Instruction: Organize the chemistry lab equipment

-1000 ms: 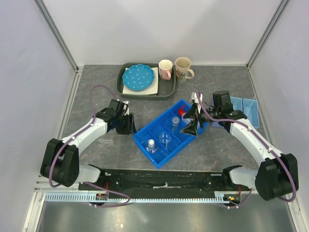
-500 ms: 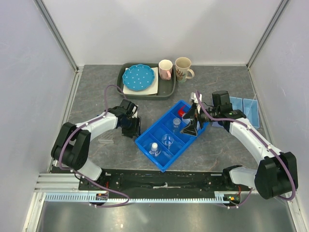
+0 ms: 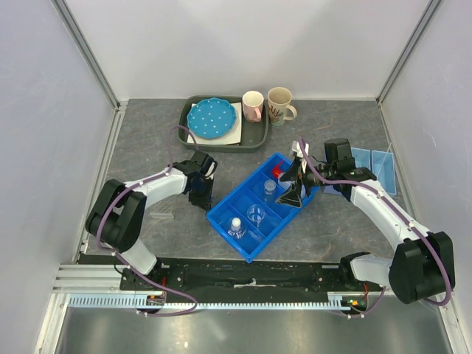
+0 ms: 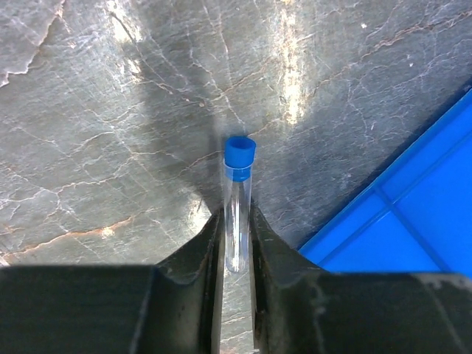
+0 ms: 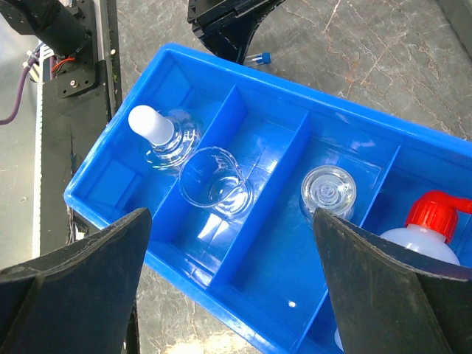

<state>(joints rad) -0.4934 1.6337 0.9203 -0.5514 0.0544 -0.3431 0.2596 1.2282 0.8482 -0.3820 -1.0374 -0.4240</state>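
Note:
My left gripper (image 4: 236, 217) is shut on a thin clear tube with a blue cap (image 4: 240, 151), held just above the table beside the left corner of the blue divided tray (image 4: 413, 214). In the top view it (image 3: 204, 198) sits at the tray's (image 3: 284, 225) left edge. My right gripper (image 5: 230, 214) is open and empty above the tray. In the tray are a stoppered flask (image 5: 151, 125), a beaker (image 5: 214, 181), a small glass vial (image 5: 328, 190) and the white squeeze bottle with red nozzle (image 5: 435, 214). A pale blue divided container lies behind the right arm.
A dark tray (image 3: 254, 139) at the back holds the blue dotted plate (image 3: 214, 118). Two mugs (image 3: 267, 105) stand beside it. A clear plastic rack lies on the table in front of the left forearm. Walls close in on both sides.
My left gripper has moved down beside the blue tray's left corner, with its elbow folding in. The right arm has stayed in place.

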